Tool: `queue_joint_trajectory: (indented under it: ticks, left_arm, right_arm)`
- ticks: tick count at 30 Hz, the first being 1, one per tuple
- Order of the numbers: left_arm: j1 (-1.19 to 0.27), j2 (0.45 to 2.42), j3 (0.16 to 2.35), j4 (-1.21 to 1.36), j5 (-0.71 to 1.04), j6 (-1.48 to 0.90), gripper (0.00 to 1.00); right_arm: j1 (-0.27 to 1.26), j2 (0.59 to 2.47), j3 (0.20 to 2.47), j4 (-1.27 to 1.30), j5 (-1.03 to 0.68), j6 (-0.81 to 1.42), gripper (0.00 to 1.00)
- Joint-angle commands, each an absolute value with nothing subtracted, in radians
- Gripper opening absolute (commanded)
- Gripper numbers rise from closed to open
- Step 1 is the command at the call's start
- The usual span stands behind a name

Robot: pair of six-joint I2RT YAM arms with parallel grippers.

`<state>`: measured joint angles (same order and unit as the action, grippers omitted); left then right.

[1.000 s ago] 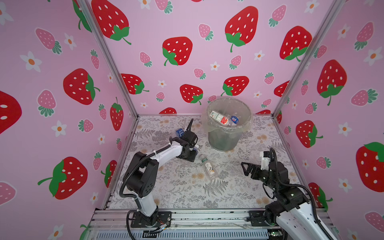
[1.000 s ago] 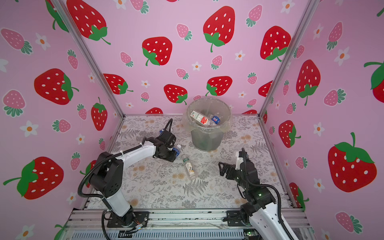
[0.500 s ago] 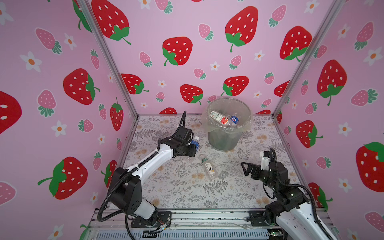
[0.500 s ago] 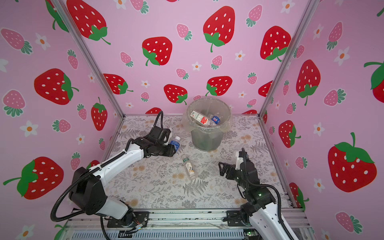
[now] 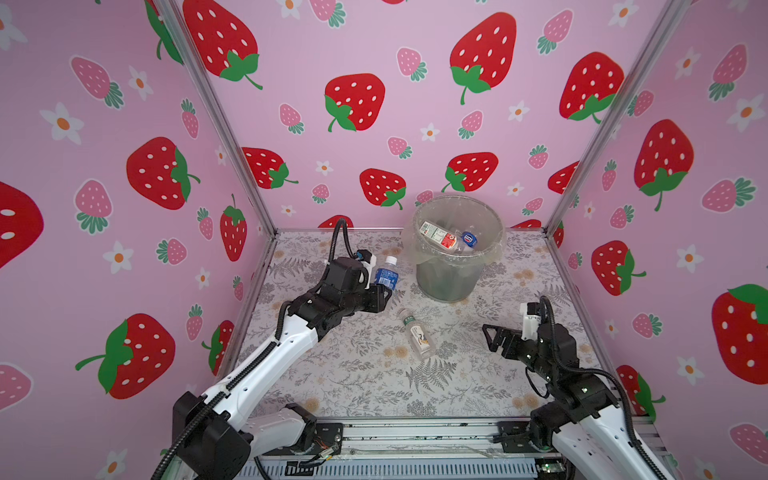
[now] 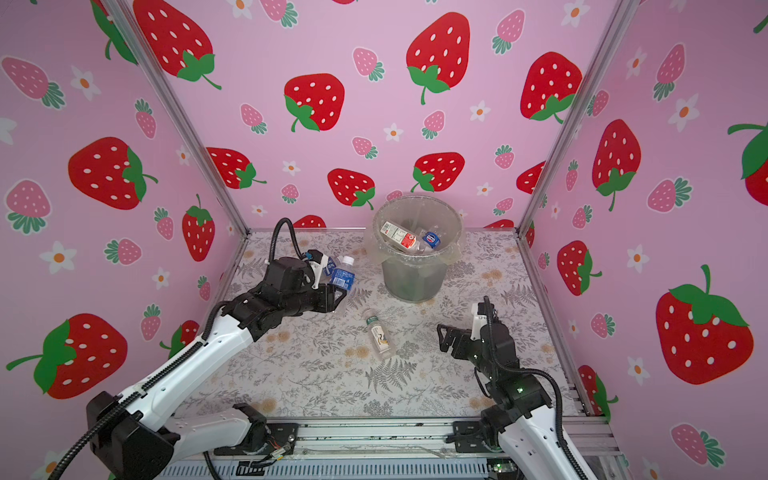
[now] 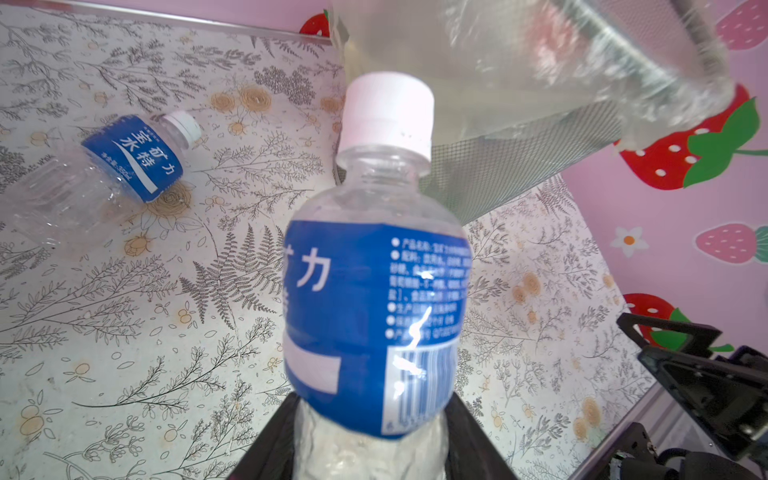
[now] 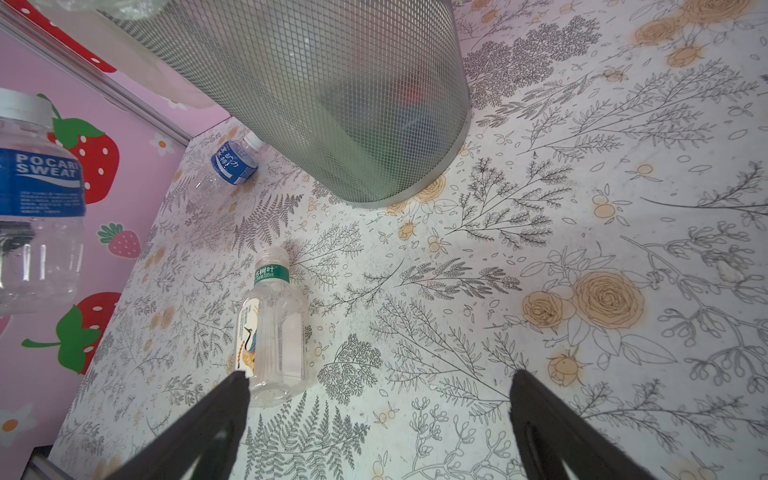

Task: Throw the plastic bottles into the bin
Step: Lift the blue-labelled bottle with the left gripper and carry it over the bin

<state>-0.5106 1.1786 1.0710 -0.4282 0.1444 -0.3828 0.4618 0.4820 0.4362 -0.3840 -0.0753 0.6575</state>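
**Top views.** Blue-label bottle [image 5: 387, 276], clear with a white cap, is clamped low on its body by the left gripper [image 5: 384, 298], raised just left of the bin [image 5: 444, 282]. Long axis near upright, cap up. Green-band bottle [image 5: 417, 338] lies flat in front of the bin, cap toward it. Right gripper [image 5: 490, 337] is front-right of the bin, jaws spread, empty. Red- and blue-labelled bottles [image 6: 399, 237] lie inside the bin.

**Left wrist.** Held blue-label bottle [image 7: 374, 291]. A second blue-label bottle [image 7: 124, 160] lies flat beside the bin [image 7: 498, 174], cap toward it.

**Right wrist.** Bin [image 8: 332, 83] — grey mesh, tapering downward. Green-band bottle [image 8: 272, 328], long axis toward the bin. Right gripper [image 8: 379, 376] stands wide open.
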Motion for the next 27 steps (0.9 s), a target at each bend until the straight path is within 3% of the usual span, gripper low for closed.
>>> queue_joint_trajectory:
  ticks: [1,18,27]
  left_arm:
    - [-0.508,1.115,1.083,-0.347,0.092,-0.419,0.50]
    - [-0.515,1.028,1.092,-0.080,0.117,-0.459,0.47]
    - [-0.575,1.281,1.433,-0.110,0.124,-0.440,0.48]
  right_arm:
    - [0.459,0.477,0.432,-0.391,-0.067,0.658,0.99]
    - [0.459,0.479,0.432,-0.393,-0.064,0.663,0.99]
    - [0.459,0.486,0.430,-0.391,-0.054,0.663,0.99]
